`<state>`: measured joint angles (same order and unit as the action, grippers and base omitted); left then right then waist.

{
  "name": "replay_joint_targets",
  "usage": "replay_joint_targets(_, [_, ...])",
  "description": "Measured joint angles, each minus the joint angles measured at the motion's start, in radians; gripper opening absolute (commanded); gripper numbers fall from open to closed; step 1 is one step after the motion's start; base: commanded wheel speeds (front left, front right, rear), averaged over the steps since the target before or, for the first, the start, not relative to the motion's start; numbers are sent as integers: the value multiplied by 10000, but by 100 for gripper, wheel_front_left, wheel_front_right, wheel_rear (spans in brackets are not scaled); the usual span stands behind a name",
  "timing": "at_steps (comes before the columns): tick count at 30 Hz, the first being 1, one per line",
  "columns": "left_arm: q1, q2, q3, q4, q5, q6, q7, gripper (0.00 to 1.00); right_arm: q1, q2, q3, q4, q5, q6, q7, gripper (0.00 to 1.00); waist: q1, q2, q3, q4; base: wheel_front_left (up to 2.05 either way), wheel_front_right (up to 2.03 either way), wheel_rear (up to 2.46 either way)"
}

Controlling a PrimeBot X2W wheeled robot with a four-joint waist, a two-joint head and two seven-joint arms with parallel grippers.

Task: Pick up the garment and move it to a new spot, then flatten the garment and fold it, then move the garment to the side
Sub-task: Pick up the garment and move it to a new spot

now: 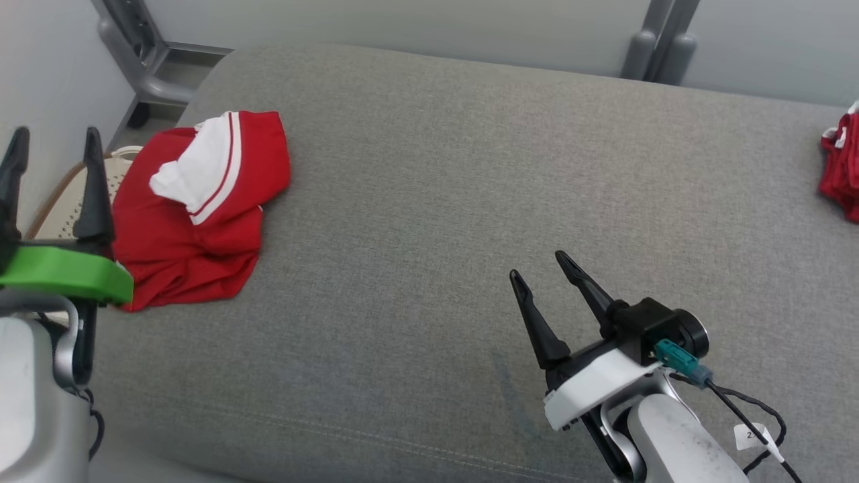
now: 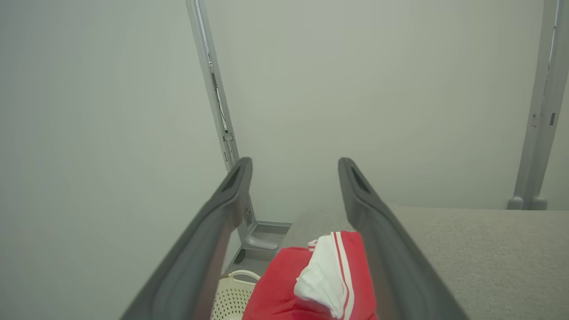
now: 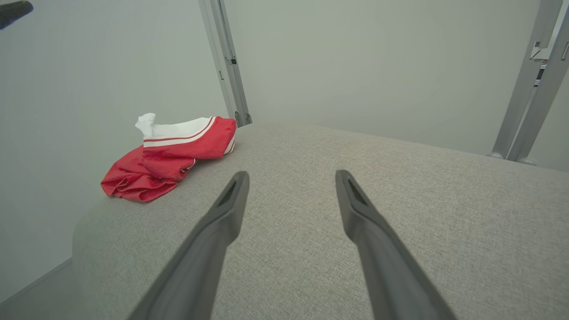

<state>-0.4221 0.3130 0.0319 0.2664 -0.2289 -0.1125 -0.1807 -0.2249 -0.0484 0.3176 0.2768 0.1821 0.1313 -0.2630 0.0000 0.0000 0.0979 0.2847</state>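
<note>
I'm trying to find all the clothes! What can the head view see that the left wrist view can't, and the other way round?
Extra in the head view: the right fingers, open above the grey cushion, and a second red garment at its far right edge. Extra in the left wrist view: the grey post climbing high up the pale wall. Both share: the crumpled red and white garment, the cream basket beside it, and the open left fingers.
</note>
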Motion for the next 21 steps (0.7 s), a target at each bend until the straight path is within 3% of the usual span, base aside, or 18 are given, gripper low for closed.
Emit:
replay_joint_targets(9, [-1830,669,-130,1779,-598,-111,15,100,-628,-4,602,-203,-50,0,15,100,0,0,689,-865,0,0,0])
replay_joint_targets(21, [-3401,1605,-951,4702,-1453,-165,224,100,-1092,-8,662,-608,-178,0,17,100,1,0,1881,-2067,0,0,0])
